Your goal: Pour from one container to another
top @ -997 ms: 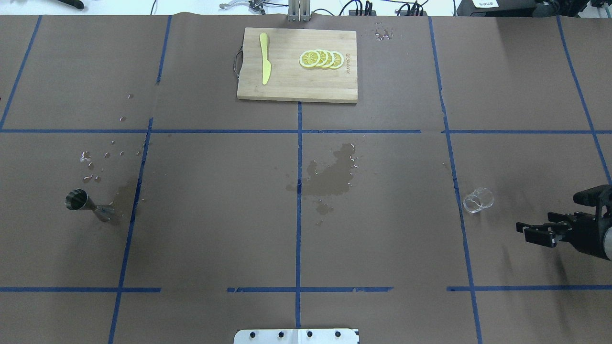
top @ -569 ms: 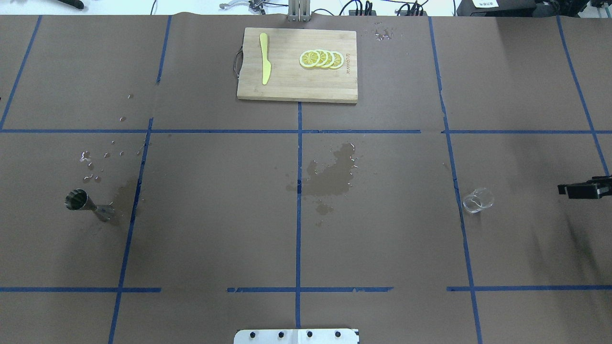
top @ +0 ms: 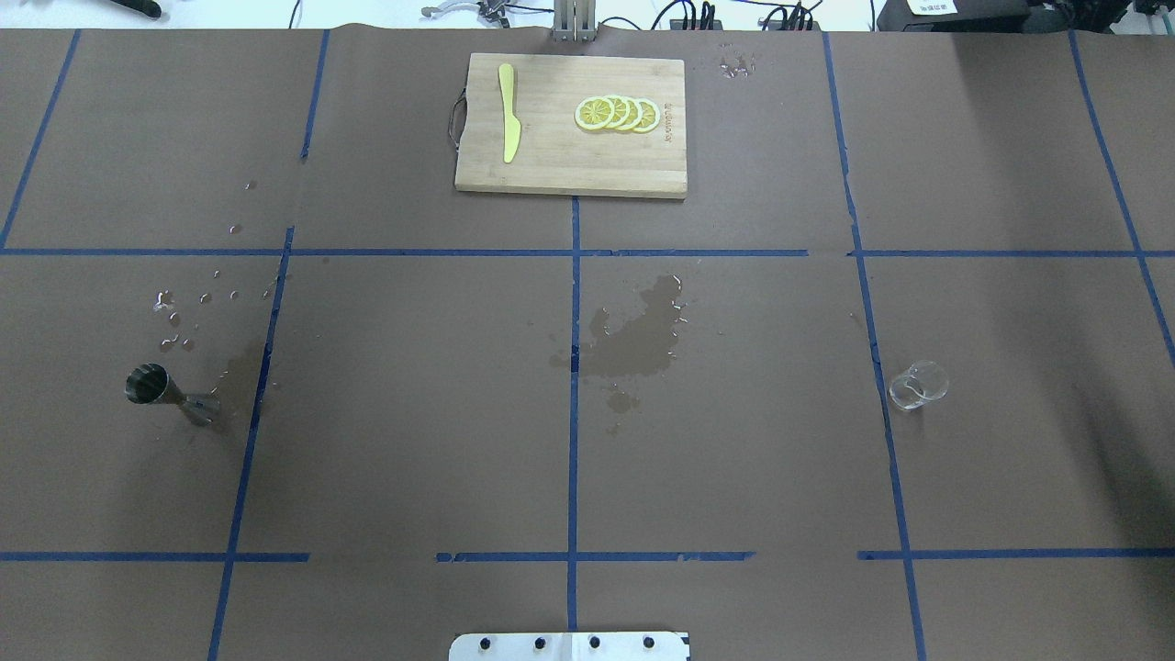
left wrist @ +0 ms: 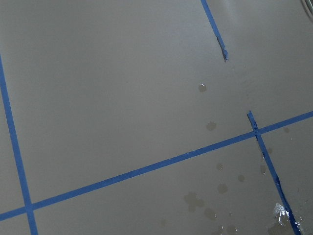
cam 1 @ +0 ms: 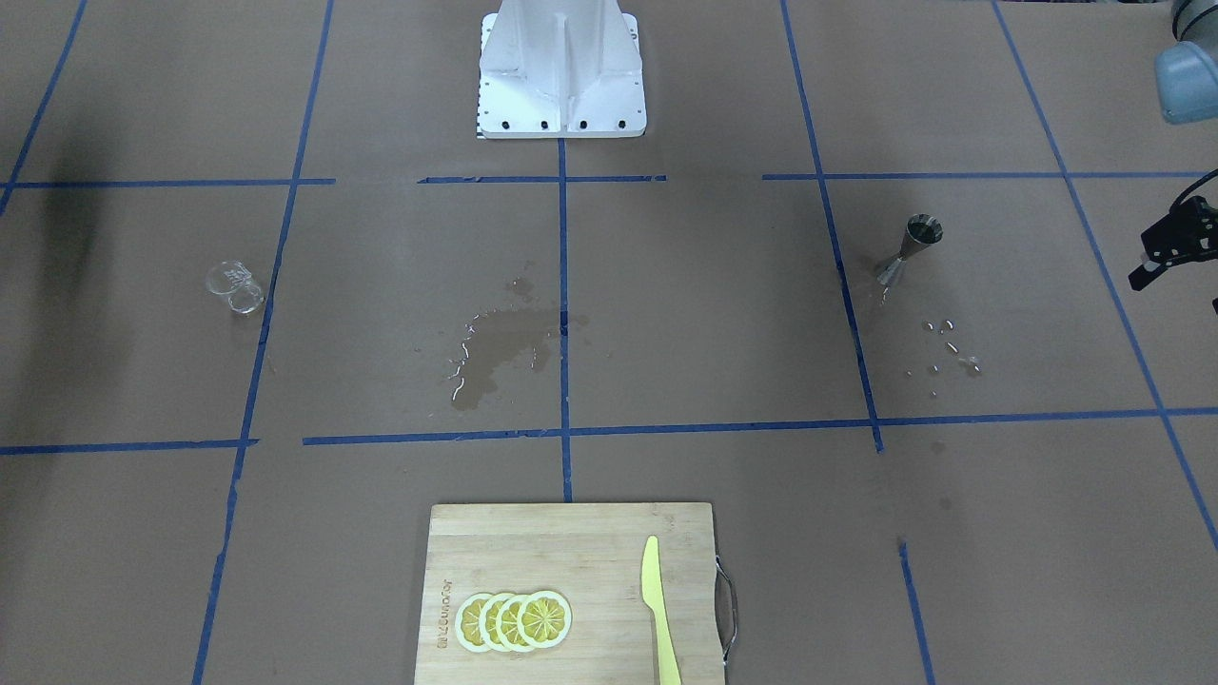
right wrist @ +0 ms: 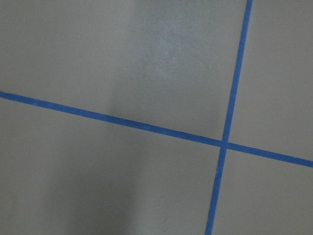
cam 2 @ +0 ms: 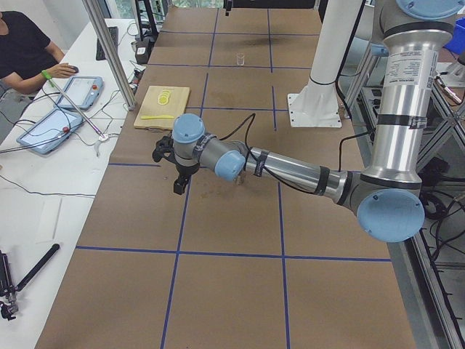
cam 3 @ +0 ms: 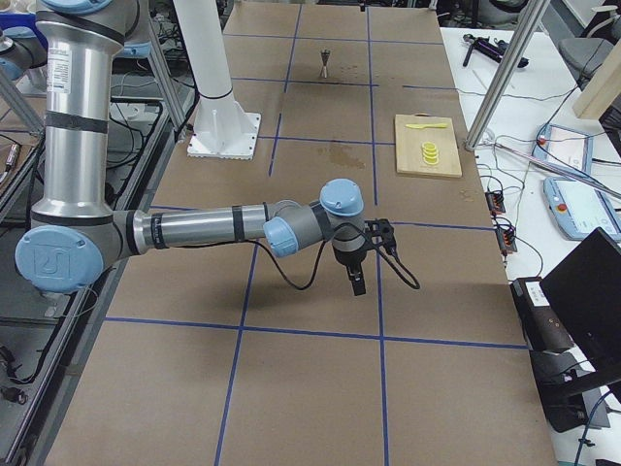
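Note:
A small steel jigger stands upright at the table's left, also seen in the front view. A little clear glass sits at the right, empty as far as I can tell, and shows again as the glass. No gripper appears overhead. My left gripper hangs above the table beyond the jigger's outer side, its dark shape cut by the edge of the front view; I cannot tell its state. My right gripper points down, well out from the glass; I cannot tell its state.
A wet stain spreads at the table's middle and droplets lie behind the jigger. At the far centre is a wooden cutting board with a yellow knife and lemon slices. The white robot base is at the near edge.
The right gripper, a second ago low at the overhead view's right side, rose toward the edge and has now left that view entirely. Jigger and glass have not moved.

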You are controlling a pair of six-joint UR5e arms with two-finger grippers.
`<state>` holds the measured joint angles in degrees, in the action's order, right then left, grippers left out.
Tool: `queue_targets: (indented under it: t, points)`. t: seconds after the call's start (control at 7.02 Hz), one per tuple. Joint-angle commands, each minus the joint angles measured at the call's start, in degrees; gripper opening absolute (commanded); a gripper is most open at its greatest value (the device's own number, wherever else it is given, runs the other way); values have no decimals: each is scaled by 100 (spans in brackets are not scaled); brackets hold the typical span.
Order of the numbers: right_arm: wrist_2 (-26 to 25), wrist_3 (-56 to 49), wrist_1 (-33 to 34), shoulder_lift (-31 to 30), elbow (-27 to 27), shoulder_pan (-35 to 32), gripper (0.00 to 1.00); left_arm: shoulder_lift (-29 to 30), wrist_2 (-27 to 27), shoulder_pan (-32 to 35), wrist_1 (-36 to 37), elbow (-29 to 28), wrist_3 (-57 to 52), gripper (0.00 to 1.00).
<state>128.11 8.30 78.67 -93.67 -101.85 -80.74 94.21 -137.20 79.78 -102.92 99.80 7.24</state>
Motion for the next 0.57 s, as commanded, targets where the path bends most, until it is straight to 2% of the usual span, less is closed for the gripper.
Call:
queue_targets:
  t: [0.0, 0.14, 0.28, 0.43]
  points:
    - [414, -706, 1089, 480, 426, -669, 100, 132, 262, 806, 1418, -205, -1474, 100]
    - [739, -724, 1046, 455, 629, -793, 100, 272, 264, 993, 2190, -128, -1506, 100]
    - [716, -637, 1028, 411, 588, -794, 100, 491, 281, 1013, 2911, -75, -1558, 100]
    - [716, -636, 1019, 307, 605, -794, 100, 406, 299, 1039, 2918, 178, -1550, 100]
